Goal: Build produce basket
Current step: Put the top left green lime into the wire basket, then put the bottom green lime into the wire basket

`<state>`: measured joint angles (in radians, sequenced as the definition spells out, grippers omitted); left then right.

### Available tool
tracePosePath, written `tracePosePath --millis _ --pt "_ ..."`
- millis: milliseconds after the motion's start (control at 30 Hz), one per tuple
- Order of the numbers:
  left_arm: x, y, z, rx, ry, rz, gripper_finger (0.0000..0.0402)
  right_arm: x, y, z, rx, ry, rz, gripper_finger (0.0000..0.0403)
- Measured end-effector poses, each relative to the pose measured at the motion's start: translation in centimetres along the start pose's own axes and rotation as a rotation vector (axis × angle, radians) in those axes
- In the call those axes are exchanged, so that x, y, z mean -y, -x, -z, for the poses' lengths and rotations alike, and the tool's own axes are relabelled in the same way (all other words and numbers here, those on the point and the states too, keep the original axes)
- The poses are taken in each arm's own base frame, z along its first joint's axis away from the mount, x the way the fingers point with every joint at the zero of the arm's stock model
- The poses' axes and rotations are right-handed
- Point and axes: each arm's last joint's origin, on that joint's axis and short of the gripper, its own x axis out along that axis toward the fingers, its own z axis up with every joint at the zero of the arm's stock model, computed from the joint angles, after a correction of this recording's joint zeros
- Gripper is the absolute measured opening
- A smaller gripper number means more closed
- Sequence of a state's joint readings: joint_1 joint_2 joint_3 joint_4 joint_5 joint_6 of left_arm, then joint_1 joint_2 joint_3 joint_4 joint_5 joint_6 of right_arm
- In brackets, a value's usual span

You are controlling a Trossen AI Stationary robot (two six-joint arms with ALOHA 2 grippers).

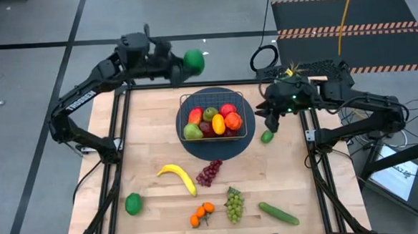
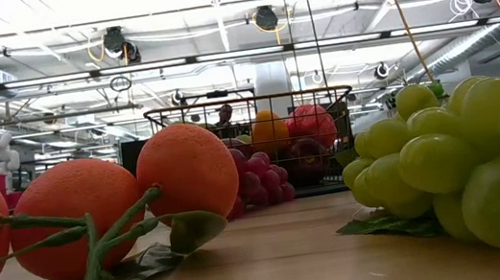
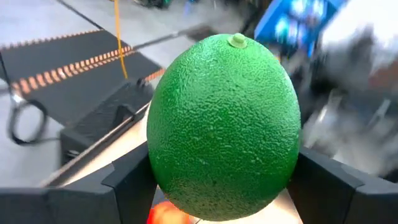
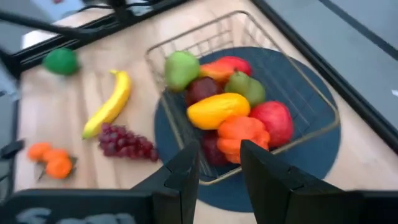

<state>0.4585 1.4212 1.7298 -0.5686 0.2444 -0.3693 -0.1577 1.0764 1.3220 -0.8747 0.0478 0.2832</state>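
A: Where is the left end effector (image 1: pixel 185 63)?

B: At the far edge of the bench (image 1: pixel 152 123), just beyond the basket (image 1: pixel 211 97). It is clenched on a lime (image 1: pixel 194 60); the left wrist view shows the green fruit (image 3: pixel 224 127) seated between both fingers (image 3: pixel 134 186).

A: And the right end effector (image 1: pixel 271 121)?

B: It hangs over the bench just right of the basket. Its fingers (image 4: pixel 180 177) stand a little apart with nothing between them. A second lime (image 1: pixel 267 136) lies on the wood just below it in the high view.

A: What about the basket itself?

B: It sits on a round dark mat (image 1: pixel 216 149) in the far middle of the bench. Inside lie a green pear (image 1: pixel 192 131), another pear (image 1: pixel 209 114), a yellow pepper (image 1: pixel 219 123), an orange pepper (image 1: pixel 233 121), a red apple (image 1: pixel 228 110) and a red-orange mango (image 1: pixel 195 117). The right wrist view shows the same heap (image 4: pixel 217 109) in the mesh.

A: What is still loose?

B: A banana (image 1: pixel 178 177) and purple grapes (image 1: pixel 209 172) lie just near of the mat. Closer in sit a third lime (image 1: pixel 132 203) at the left, oranges (image 1: pixel 202 214), green grapes (image 1: pixel 234 204) and a cucumber (image 1: pixel 278 213) at the right. The low view has the oranges (image 2: pixel 76 216) and green grapes (image 2: pixel 466 165) up close, with the basket (image 2: pixel 255 144) behind them.
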Motion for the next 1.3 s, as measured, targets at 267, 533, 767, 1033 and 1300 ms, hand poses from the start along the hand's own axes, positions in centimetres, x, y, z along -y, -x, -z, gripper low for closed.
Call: tracePosePath --millis 267,533,767,1033,1300 --pt "0.4 -1.1 3.3 -0.249 -0.417 -0.071 0.0298 0.2 2.4 0.8 0.017 -0.022 -0.062 0.0109" --pt "-1.1 -3.8 8.0 -0.457 -0.744 -0.108 0.0299 0.7 5.0 2.5 -0.02 -0.124 -0.089 0.0109" --pt "-3.3 -7.0 12.1 -0.537 -0.353 -0.225 0.0299 1.1 7.1 3.7 -0.006 -0.145 -0.106 0.0109" --pt "-5.1 -10.7 16.3 -0.688 -0.243 -0.329 0.03 1.4 7.8 3.9 0.034 -0.095 -0.059 0.0109" --pt "-5.6 -12.2 17.8 -0.715 -0.211 -0.461 0.0384 1.4 7.7 4.0 0.016 -0.143 -0.06 0.0109"
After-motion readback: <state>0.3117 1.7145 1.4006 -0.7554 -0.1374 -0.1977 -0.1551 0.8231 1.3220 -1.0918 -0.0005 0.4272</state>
